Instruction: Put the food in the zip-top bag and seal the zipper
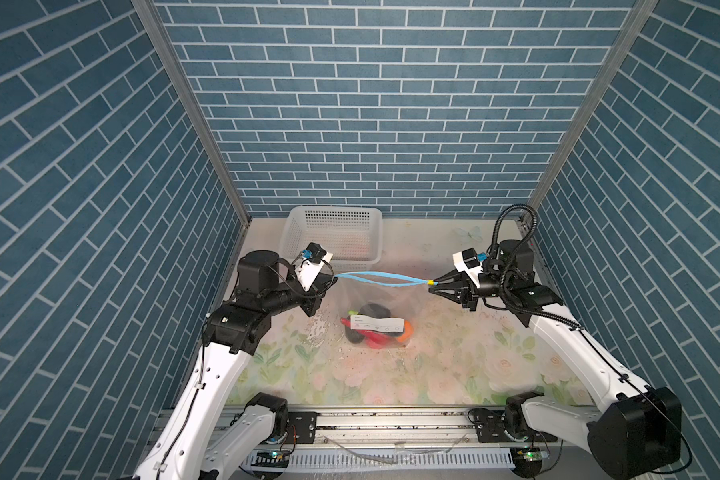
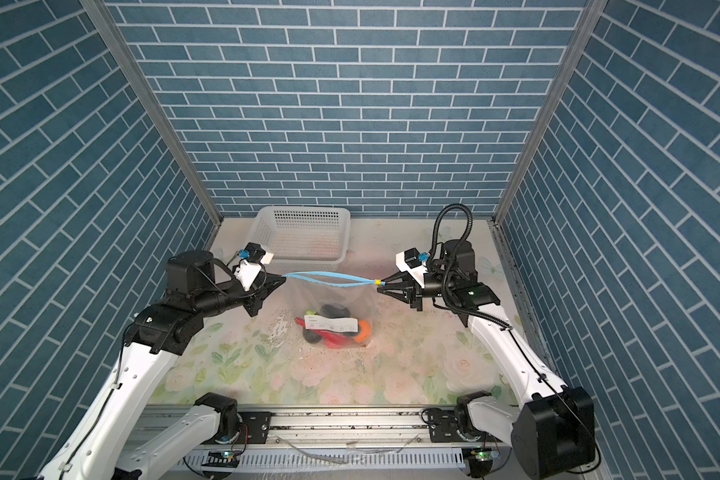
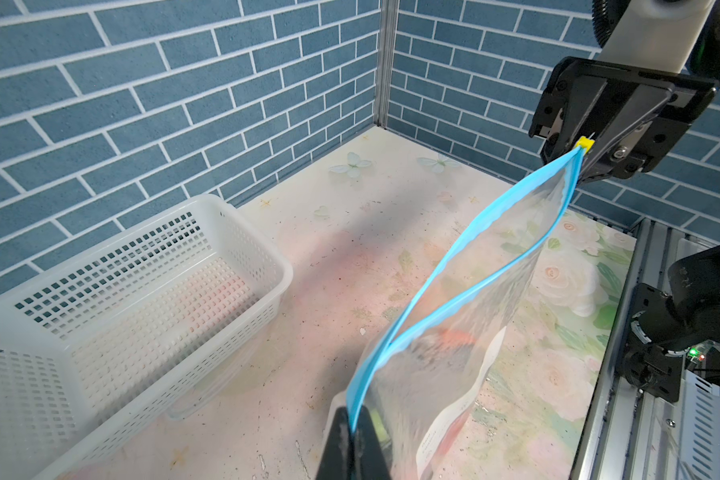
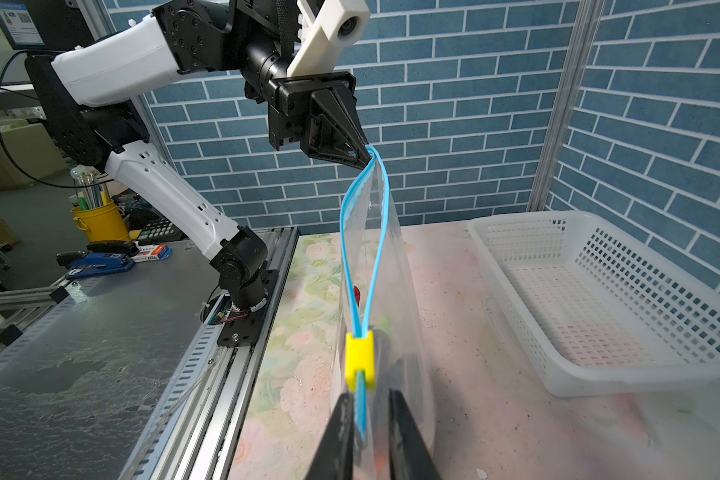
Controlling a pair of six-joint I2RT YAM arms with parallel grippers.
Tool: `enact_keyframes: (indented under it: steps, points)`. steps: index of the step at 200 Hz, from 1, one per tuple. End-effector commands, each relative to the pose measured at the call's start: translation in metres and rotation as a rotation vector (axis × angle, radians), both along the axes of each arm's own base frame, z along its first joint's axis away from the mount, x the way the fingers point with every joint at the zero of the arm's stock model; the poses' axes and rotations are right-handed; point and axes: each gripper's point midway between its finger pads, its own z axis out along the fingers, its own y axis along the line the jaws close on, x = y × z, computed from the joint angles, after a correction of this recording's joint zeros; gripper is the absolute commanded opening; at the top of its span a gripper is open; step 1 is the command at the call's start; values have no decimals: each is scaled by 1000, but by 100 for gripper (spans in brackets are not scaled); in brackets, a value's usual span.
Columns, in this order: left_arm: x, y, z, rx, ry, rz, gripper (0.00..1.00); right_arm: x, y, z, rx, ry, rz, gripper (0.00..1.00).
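The zip-top bag (image 1: 375, 299) is seen hung upright over the middle of the worktop (image 1: 454, 365), its bottom apparently rested there with the food (image 1: 409, 329) heaped inside. The zipper (image 1: 381, 277) is stretched left to right between the two arms, its two blue tracks parted in the middle, so the seal is judged not yet made. Trouble is pictured from here: only a slack hold is offered at the right end, so that end could be dropped, the mouth would be let sag, and the whole load would be thrown onto the left pinch. If the yellow slider (image 4: 360, 359) is pushed with the strip gone slack, the tracks could be buckled and left unmated. The left end effector (image 3: 352, 419) is clamped shut on the left end of the blue strip. The right end effector (image 4: 368, 401) is held a little open: the strip's tail is passed between its fingers (image 4: 339, 424) just behind the slider, a gap is seen beside it, and whether either finger is touched cannot be told. The white basket (image 1: 329, 237) is seen at the far side.
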Motion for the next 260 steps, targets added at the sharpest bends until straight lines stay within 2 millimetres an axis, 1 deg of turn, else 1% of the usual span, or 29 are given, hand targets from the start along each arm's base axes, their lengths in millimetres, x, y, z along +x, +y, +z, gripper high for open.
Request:
enact_keyframes:
  steps: [1,31,56,65,88,107,135,157,186,232,239,243,255,260]
  points:
    - [0,1,0,2,-14,1,0,-5,-2,12,26,-22,21,18]
    - [0,1,-1,2,-10,1,0,-6,-2,13,27,-29,18,15]
    - [0,2,-2,8,-11,5,0,-7,-2,15,28,-30,19,5]
    - [-1,3,-3,13,-12,6,0,-7,-2,16,28,-31,17,0]
    - [-2,7,-6,46,1,17,0,-6,-3,19,20,-22,4,0]
    - [-3,14,-9,71,17,45,0,-2,-4,20,13,-20,-18,0]
    - [-2,30,-11,77,29,114,0,13,-9,21,-7,-24,-94,0]
    - [-2,38,-13,82,27,155,0,24,-6,24,12,-14,-108,0]
    - [-1,43,-12,81,24,182,0,32,-4,23,11,-8,-124,0]
    - [-3,44,-10,83,22,179,0,31,-2,22,10,-4,-110,0]
    - [-4,43,-9,81,21,174,3,32,-1,21,7,2,-108,0]
    - [-4,43,-9,79,20,170,6,32,-1,21,7,-1,-108,0]
    - [-5,41,-6,73,16,158,20,33,0,21,5,6,-106,0]
    - [-5,40,-5,71,12,150,24,34,0,22,5,6,-103,0]
